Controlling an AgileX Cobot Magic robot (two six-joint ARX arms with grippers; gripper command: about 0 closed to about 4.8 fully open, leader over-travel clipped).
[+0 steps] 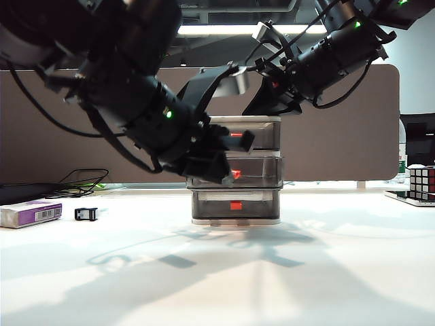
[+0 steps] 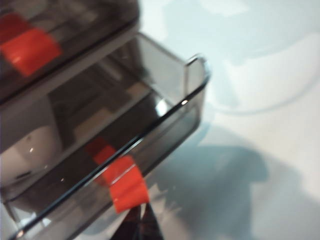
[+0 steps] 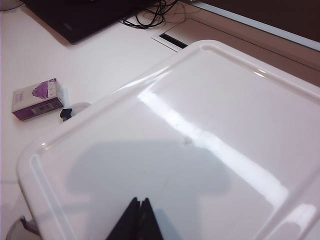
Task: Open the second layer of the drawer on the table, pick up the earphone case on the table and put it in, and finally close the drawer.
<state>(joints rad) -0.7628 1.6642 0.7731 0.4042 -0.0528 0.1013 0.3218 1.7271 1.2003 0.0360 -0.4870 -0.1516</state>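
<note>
left gripper clenched at the pulled-out second layer's red handle, earphone case inside; right gripper clenched above the drawer's white top

1. The drawer cabinet is placed on the table, near the middle of the exterior view.
2. The second layer is pulled partly out in front of the cabinet, below the top drawer.
3. The earphone case is seen inside the second layer, towards its front.
4. The left gripper is positioned just in front of the second layer's handle, jaws together.
5. The right gripper is held over the cabinet's top panel, jaws together.
6. A box and a small clip are set on the table, well left of the cabinet; the clip lies right of the box.
7. A puzzle cube is placed at the far right edge.
</note>
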